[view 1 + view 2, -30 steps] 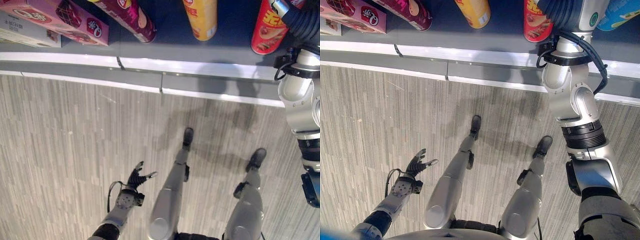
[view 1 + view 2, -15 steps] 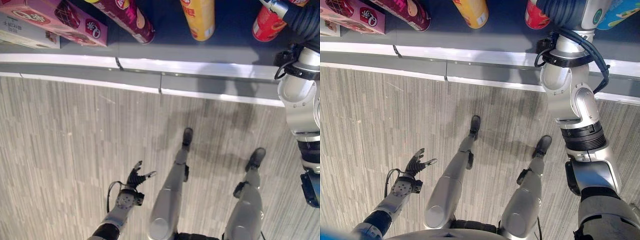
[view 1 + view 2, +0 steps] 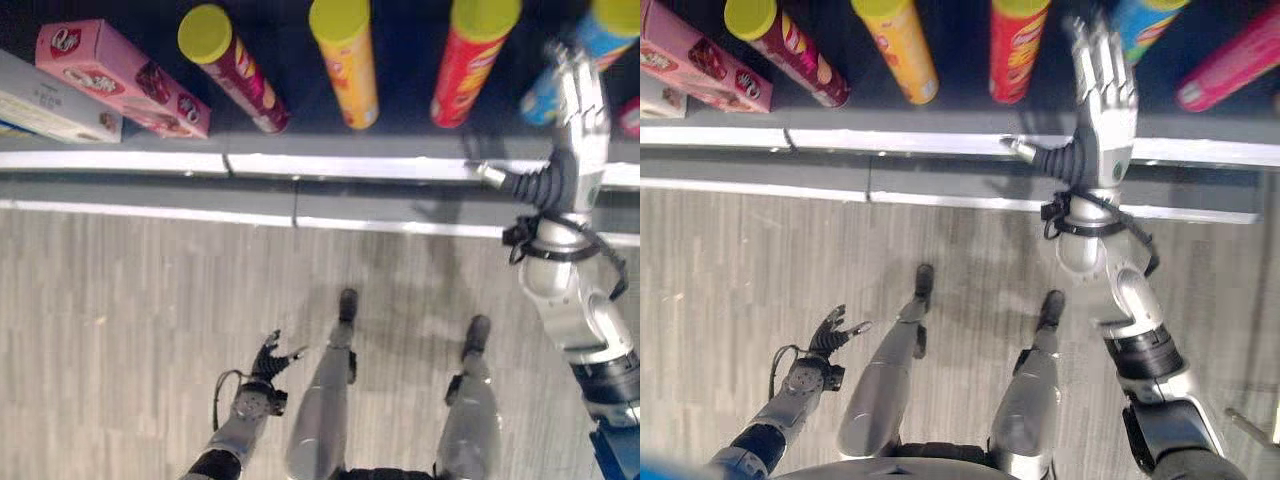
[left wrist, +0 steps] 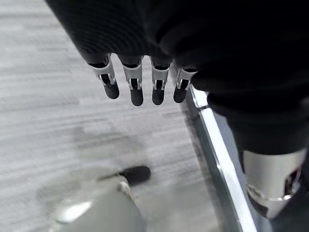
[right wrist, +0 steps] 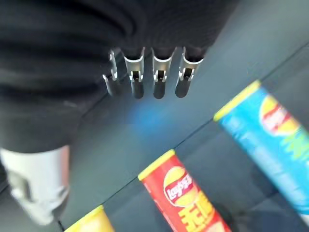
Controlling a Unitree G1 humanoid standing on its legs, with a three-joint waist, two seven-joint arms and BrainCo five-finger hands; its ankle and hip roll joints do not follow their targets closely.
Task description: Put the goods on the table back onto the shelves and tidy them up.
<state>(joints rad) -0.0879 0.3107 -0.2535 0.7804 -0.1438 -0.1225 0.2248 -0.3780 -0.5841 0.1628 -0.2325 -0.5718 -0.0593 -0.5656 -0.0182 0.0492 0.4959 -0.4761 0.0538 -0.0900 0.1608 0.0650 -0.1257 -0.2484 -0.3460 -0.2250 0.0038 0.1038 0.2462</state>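
Right robot hand (image 3: 1102, 85) has withdrawn, seemingly empty, from red can (image 3: 1017, 45).

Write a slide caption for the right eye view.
Right hand raised open between the red can and blue can on the shelf; left hand hangs open.

Even overhead light, floor (image 3: 120, 320) bright, shelf (image 3: 400, 100) recess dim. Glare on the shelf's white edge strip (image 3: 890, 140). Soft shadows on floor. Both wrist views motion-blurred; red can (image 5: 186, 198) soft.
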